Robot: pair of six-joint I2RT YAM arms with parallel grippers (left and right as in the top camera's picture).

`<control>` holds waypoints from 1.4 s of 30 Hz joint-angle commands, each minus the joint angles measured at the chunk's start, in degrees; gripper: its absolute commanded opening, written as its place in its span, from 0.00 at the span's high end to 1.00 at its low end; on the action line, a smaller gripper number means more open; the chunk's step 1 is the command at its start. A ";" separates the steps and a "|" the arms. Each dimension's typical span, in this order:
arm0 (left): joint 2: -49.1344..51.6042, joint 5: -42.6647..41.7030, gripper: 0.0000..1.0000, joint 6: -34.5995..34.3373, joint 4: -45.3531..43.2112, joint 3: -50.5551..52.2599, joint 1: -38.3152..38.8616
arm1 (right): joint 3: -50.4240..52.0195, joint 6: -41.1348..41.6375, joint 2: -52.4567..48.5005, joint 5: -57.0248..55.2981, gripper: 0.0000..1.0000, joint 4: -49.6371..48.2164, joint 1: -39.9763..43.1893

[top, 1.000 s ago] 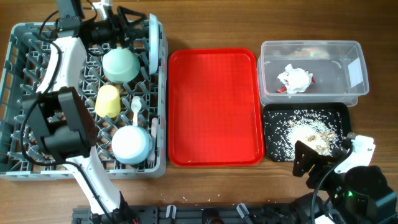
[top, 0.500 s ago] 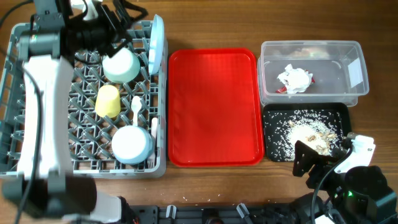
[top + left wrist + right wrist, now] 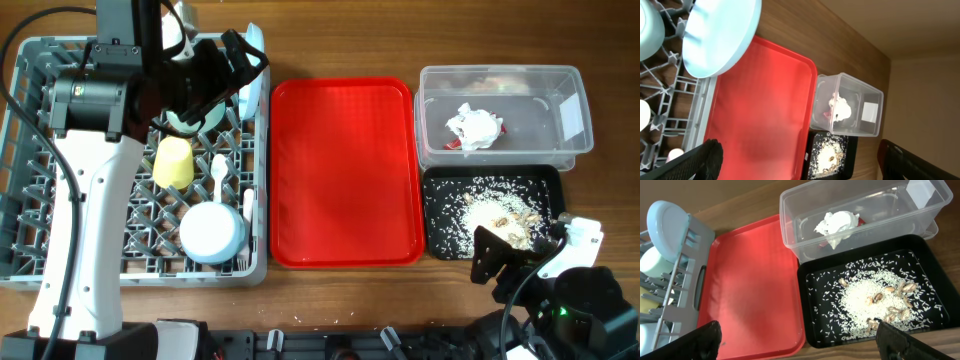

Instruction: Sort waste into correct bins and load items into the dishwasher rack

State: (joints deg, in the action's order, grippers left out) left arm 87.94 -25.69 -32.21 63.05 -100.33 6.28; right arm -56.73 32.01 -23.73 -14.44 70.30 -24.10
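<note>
Your left gripper [image 3: 800,150] stands wide with nothing between its fingers, near the plate [image 3: 722,35], which stands on edge in the rack [image 3: 30,200]. From overhead your arm hides most of the bowl [image 3: 649,25]. Your right gripper [image 3: 797,330] is wide and empty, and its wrist view shows the fingertips, the trays, the tub and part of the rack. The wrapper [image 3: 473,127] lies in the clear tub [image 3: 570,75], and the rice scraps [image 3: 500,210] in the black tray [image 3: 555,185].

Left arm [image 3: 85,200] stretched far forward, left gripper [image 3: 232,62] turned rightward, jaws wide apart, right arm [image 3: 585,295] folded low (at the near edge), right gripper [image 3: 505,258] pointing forward-left, tilted downward, jaws likewise spread.
</note>
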 commanded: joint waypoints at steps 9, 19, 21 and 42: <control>0.24 0.94 0.00 0.44 0.07 0.13 0.26 | -0.15 1.01 0.33 -7.98 0.00 1.44 0.09; 0.24 0.94 0.00 0.44 0.07 0.13 0.26 | 5.01 -11.61 6.34 2.05 0.00 -25.70 7.87; 0.24 0.94 0.00 0.44 0.07 0.13 0.26 | 9.94 -17.70 9.11 7.48 0.00 -40.39 10.93; 0.24 0.94 0.00 0.44 0.07 0.13 0.26 | 56.48 -12.44 23.54 17.14 0.00 -83.06 17.86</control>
State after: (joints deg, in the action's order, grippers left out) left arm 87.94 -25.10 -32.23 63.07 -100.33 6.28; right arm -3.29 18.41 -1.21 1.32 -13.85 -6.52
